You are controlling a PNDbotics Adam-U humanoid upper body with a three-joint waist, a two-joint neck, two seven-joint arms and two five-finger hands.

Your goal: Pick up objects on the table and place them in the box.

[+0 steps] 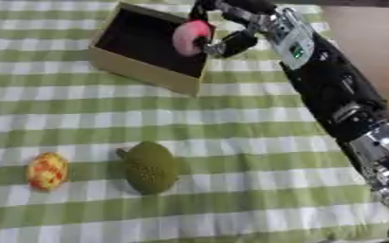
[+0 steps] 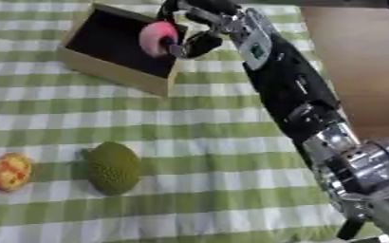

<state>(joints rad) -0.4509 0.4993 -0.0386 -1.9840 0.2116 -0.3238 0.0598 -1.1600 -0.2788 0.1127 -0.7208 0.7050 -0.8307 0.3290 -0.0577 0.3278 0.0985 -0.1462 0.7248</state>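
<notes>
Bumpy green oval fruit beside round orange-yellow item on checked cloth; right hand clamped on pink round object over tan cardboard box.

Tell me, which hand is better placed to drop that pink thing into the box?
The right hand. It already holds the pink object over the box; it looks ready to release. The left hand is not in view.

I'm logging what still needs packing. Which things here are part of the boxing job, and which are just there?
Job:
- round pink object in the right hand, over the box
- tan cardboard box
- bumpy green oval fruit
- orange-and-yellow round object

Just there:
- green-and-white checked tablecloth
</notes>
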